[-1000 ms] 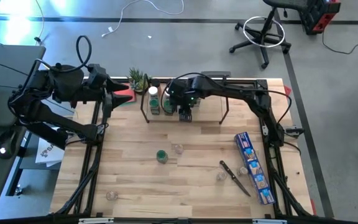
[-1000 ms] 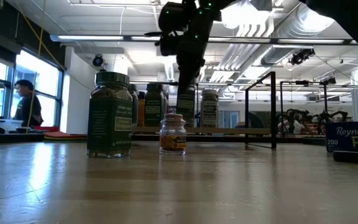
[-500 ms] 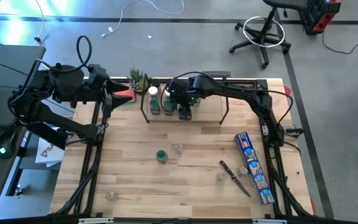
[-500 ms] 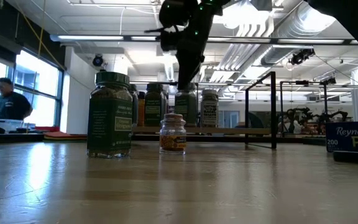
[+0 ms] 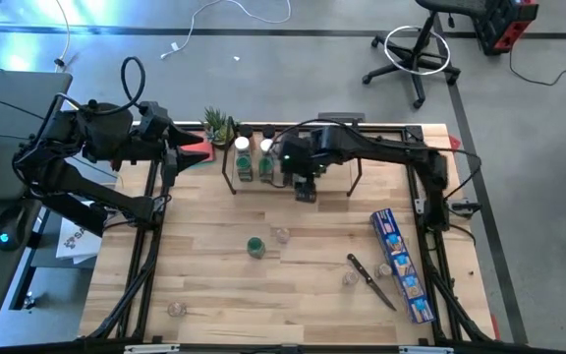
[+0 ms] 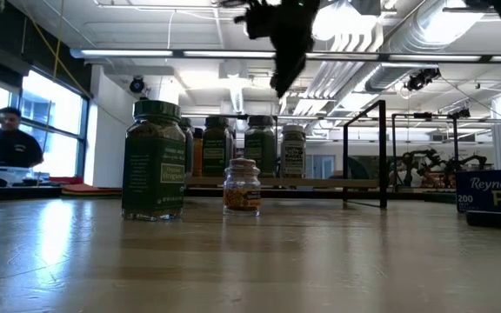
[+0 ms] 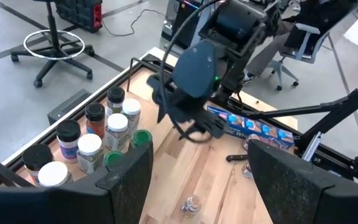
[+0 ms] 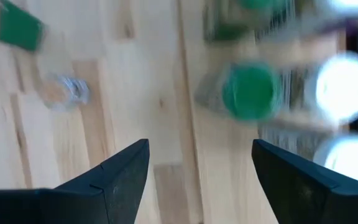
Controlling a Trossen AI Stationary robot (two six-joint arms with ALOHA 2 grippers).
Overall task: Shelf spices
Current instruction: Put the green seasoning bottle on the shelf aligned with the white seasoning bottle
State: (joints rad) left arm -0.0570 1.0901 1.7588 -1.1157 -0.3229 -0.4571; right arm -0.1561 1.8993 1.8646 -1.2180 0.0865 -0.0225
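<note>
The shelf [image 5: 354, 179] stands at the table's far edge with several spice jars [image 5: 263, 162] on its left half, white and green caps up [image 7: 117, 127]. My right gripper [image 5: 306, 192] hangs open above the shelf's front edge, next to a green-capped jar [image 8: 248, 90], with nothing between its fingers [image 8: 120, 180]. Loose spice jars stand on the table: a green-capped one [image 5: 254, 246], a clear one [image 5: 282, 234] and others nearer the front [image 5: 350, 278]. My left gripper [image 7: 197, 186] waits open, high at the far left [image 5: 177, 146].
A long blue box [image 5: 401, 265] and a black-handled knife [image 5: 371, 280] lie at the right. One more jar stands near the front left [image 5: 176, 309]. A small plant [image 5: 218, 125] stands left of the shelf. A person sits beyond the table [image 6: 7, 143].
My right gripper has risen from among the jars on the shelf and come toward the table's near and right edges. The green-capped jar it stood over stays upright on the shelf.
</note>
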